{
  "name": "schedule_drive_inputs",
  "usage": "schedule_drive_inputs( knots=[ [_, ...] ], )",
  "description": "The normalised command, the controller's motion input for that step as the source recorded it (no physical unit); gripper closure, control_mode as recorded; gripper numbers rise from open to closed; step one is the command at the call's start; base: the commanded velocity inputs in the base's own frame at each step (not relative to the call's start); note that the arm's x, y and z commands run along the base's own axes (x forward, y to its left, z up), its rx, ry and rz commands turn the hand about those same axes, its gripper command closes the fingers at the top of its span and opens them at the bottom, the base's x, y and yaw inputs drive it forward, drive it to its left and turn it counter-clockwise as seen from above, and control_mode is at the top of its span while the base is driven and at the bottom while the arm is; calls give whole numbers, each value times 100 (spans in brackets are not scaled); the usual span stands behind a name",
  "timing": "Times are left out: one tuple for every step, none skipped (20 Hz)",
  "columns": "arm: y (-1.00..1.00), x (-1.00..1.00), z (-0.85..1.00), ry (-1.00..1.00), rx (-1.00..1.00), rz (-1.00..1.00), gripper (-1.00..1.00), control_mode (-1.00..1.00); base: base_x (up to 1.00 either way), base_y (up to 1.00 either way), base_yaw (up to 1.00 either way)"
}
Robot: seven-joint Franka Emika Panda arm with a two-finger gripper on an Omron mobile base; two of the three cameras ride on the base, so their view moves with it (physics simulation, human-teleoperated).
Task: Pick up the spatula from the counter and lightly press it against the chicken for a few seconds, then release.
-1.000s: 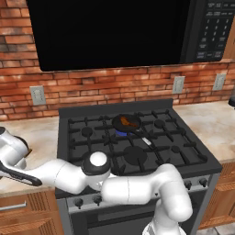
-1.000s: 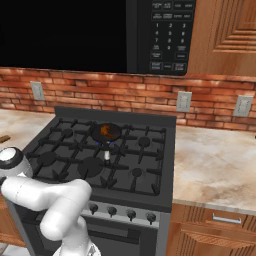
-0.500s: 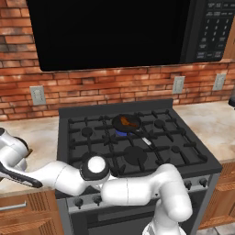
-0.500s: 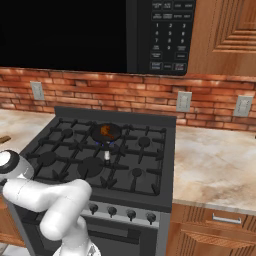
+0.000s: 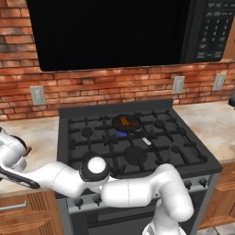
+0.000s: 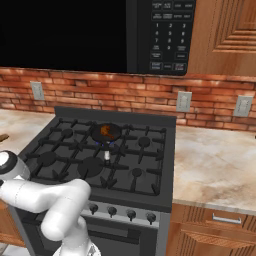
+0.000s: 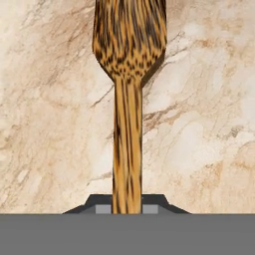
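Note:
A wooden spatula [image 7: 128, 74] lies on the marble counter [image 7: 204, 129], its blade pointing away from the hand. My gripper [image 7: 127, 207] is shut on the spatula's handle, with the dark finger tips tight against both sides. In the left base view the arm reaches far left and low over the counter [image 5: 43, 137], and a brown tip of the spatula [image 5: 28, 149] peeks out beside the hand. The chicken [image 5: 126, 121] [image 6: 106, 131] sits in a small dark pan [image 5: 116, 124] on a rear burner of the stove, well to the right of the hand.
The black stove [image 5: 133, 151] [image 6: 100, 160] has raised grates, and the pan's handle [image 5: 146, 141] points toward its front. A brick wall with outlets rises behind it and a microwave [image 6: 170, 35] hangs above. Marble counter [image 6: 215, 160] extends to the right of the stove.
The hand has settled slightly lower over the left counter and the jaws have closed on the spatula's handle. The pan and chicken have not moved.

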Motion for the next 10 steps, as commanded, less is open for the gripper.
schedule_drive_inputs(
  knots=[
    [-2, -24, 32, 0, 0, -3, 100, -100, 0, 0, 0],
    [-12, -32, 33, 0, 0, -1, 100, -100, 0, 0, 0],
    [-17, -34, 32, 0, 0, 0, 100, -100, 0, 0, 0],
    [-22, -34, 28, 0, 0, 0, 100, -100, 0, 0, 0],
    [-28, -39, 25, 0, 0, 0, 100, -100, 0, 0, 0],
    [-34, -38, 17, 0, 0, 0, 100, -100, 0, 0, 0],
    [-35, -40, 14, 0, 0, 0, 100, -100, 0, 0, 0],
    [-44, -39, 9, -1, 0, 0, 100, -100, 0, 0, 0],
    [-49, -38, 6, -3, 0, 0, 100, -100, 0, 0, 0],
    [-55, -31, 2, -3, 0, 0, 100, -100, 0, 0, 0]
  ],
)
